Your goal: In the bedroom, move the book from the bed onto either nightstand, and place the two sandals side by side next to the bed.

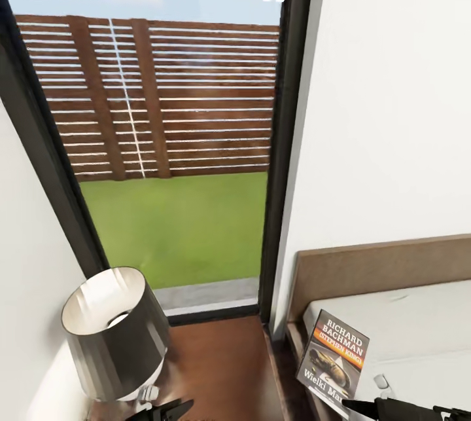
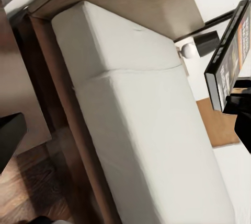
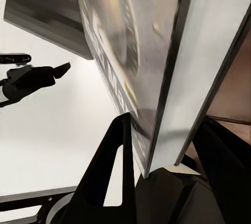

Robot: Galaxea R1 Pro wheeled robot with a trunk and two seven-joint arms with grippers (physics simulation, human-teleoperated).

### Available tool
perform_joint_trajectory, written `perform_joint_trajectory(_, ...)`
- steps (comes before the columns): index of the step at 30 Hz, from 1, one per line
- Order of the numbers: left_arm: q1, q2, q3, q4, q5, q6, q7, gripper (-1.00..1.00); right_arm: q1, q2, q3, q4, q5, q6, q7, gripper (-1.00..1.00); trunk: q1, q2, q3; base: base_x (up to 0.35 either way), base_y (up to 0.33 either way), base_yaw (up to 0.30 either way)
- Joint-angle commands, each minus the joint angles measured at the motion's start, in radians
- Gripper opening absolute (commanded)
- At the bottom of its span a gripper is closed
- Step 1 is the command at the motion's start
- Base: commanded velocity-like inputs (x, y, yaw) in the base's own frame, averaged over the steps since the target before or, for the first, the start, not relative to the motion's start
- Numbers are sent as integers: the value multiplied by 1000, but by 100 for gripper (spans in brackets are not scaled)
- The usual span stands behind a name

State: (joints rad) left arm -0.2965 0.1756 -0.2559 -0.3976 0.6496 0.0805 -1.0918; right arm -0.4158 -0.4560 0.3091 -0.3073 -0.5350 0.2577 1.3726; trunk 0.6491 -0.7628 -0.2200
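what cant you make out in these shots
- Book: in the head view a gripper finger hides its lower corner and the end of the title.
- Right gripper: clamped on the book; the head view's bottom edge cuts it off.
- Left gripper: barely in frame, open or shut unclear.
- Lamp: the shade hides what it stands on.

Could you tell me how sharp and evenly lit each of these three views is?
Head view: crisp, daylit, the book title readable, the lamp shade's inside bright. Left wrist view: the bed soft but clear. Right wrist view: the book's cover is smeared, too close to read.
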Motion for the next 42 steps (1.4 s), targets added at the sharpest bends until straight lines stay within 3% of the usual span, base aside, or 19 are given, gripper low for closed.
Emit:
perform_joint_trajectory(1, -1, 1, -6, 0, 10, 8, -2, 100, -1, -1, 5, -1, -11, 11, 2, -100, 0, -1, -1, 0, 0, 292)
perform_joint_trajectory(27, -1, 0, -6, 0, 10, 8, -2, 100, -1, -1, 5, -1, -11, 10, 1, -100, 0, -1, -1, 0, 0, 267)
perform_joint_trajectory(42, -1, 1, -6, 0, 10, 8, -2, 100, 0, -1, 5, -1, -12, 11, 4, -100, 0, -1, -1, 0, 0, 27)
